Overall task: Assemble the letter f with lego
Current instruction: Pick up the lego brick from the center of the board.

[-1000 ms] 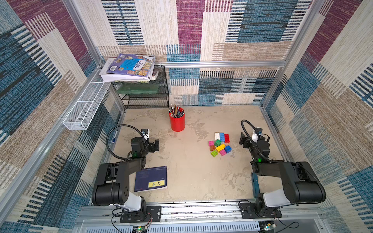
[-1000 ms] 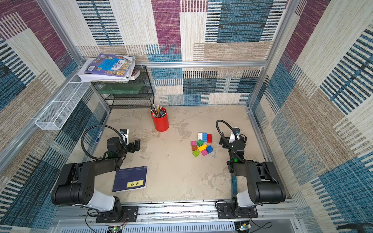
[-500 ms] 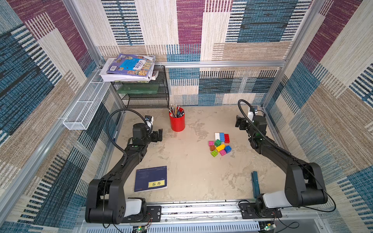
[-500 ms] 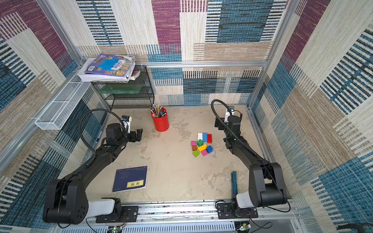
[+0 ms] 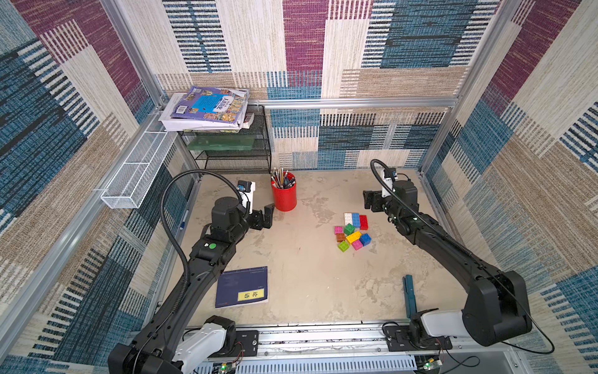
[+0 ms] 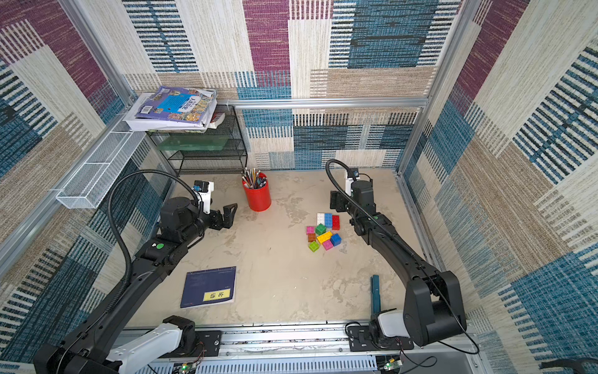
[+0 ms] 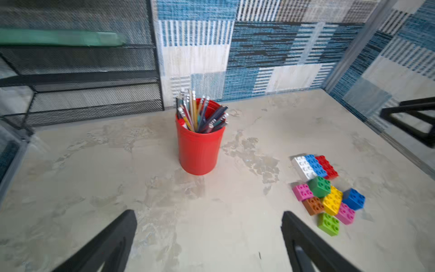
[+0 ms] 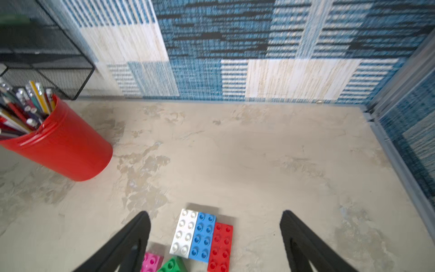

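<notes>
Looking through the right wrist camera, I have the right fingers (image 8: 122, 247) spread wide with nothing between them, hanging high above the table near the far end of the lego (image 5: 352, 231). That pile sits on the bench (image 5: 307, 259) toward my right side. Every piece is loose, and I judge the letter not yet begun.

The relation I care about is at the row nearest the back wall. The white brick (image 8: 184, 233), blue brick (image 8: 203, 237) and red brick (image 8: 220, 247) lie studs up, touching side by side. Their long axes are parallel and run the same way the fingers point, so my closing line crosses their short width. All three fall inside the gap at once, so I judge I must shift sideways to single one out. The rest of the bricks, pink, green, yellow, brown, blue and lime, huddle against each other on the side nearer the arm bases.

The left fingers (image 7: 108, 245) are also released and empty. They sit near the red pencil cup (image 5: 284, 196), well apart from the pile, so the right arm is clearly nearer.

For writing, the dark blue notebook (image 5: 242, 286) carries a yellow label that I read as 论语. The top book (image 5: 210, 105) on the wire shelf has characters too small to read. I see no brand on the bricks.
</notes>
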{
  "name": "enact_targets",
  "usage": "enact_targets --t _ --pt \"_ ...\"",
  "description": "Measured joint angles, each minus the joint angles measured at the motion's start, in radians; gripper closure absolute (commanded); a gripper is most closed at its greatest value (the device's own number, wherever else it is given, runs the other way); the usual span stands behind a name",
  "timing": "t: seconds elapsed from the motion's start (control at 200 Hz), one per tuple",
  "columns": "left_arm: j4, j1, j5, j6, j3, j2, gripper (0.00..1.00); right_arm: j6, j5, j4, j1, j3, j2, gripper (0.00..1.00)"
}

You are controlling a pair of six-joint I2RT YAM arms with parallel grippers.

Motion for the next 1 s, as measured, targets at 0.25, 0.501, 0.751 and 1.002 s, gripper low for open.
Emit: enact_targets --t 0.25,0.501,0.751,1.002 --pt "-0.035 -0.117 0.045 -0.049 -0.042 0.001 0.01 -0.048 -0.043 -0.065 0.053 0.001 0.064 0.35" --pt "-0.04 -0.208 0.068 -0.074 -0.093 0.006 0.01 -0.097 -0.097 -0.125 0.094 0.038 0.175 0.39" --pt "-0.037 -0.238 0.036 -0.082 -0.12 -0.018 0.01 -0.137 -0.117 -0.184 0.134 0.074 0.279 0.39" --pt "-0.038 -0.243 0.009 -0.082 -0.14 -0.041 0.01 -0.14 -0.109 -0.222 0.149 0.074 0.302 0.4"
